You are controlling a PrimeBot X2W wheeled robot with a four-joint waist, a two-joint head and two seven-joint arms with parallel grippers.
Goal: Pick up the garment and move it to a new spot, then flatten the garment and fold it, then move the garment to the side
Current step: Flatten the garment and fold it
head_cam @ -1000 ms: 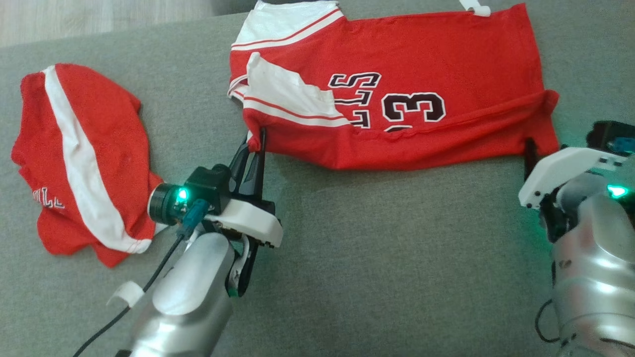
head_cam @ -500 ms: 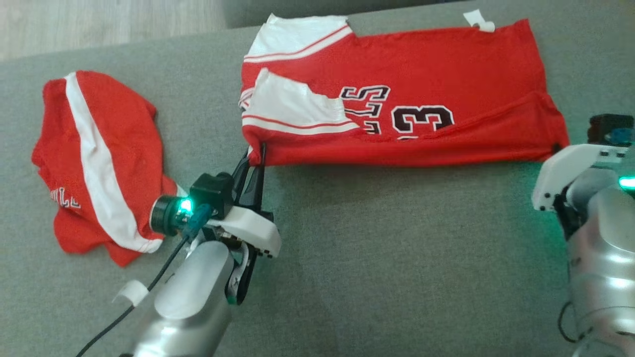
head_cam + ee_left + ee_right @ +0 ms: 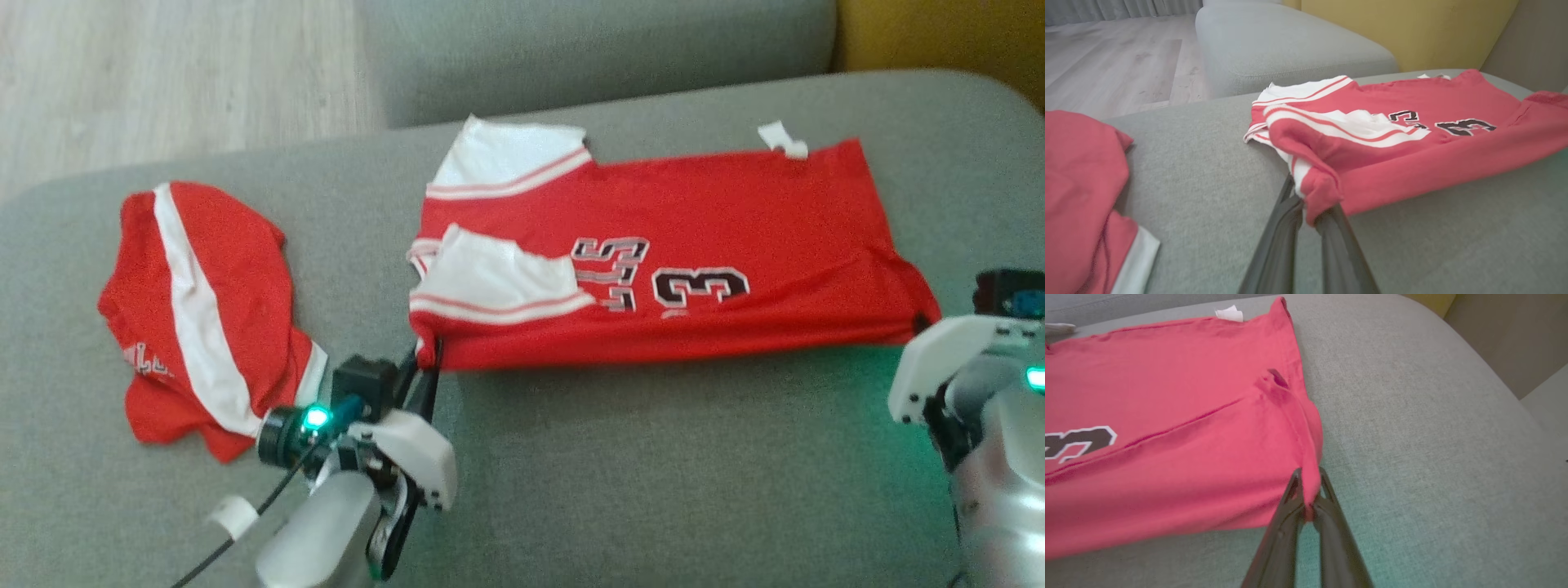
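- On the grey cushion (image 3: 653,490), the jersey (image 3: 735,212) lies spread as a long band with its number (image 3: 700,287) facing up.
- With jaws closed, the left gripper (image 3: 1310,210) pinches the near corner beside the white sleeve (image 3: 498,282); the cloth bunches into a small knob between the fingers.
- Jaws closed too, the right gripper (image 3: 1306,496) holds a thin pinch of the opposite near corner, at the hem.
- The fold looks to be the step in hand, since the cloth is already flat and both near corners are held.
- Next, both corners likely need to be let go, so the jersey is left lying flat on the cushion.
- The jersey is a thin, limp knit: red, with red-banded white sleeves and black figures edged in white. A small white tag (image 3: 781,139) juts from its far edge.
- The cushion is coarse woven fabric with rounded edges, and may drag on the cloth.
- A second red garment (image 3: 204,310) with a white stripe lies crumpled, well apart to the left.
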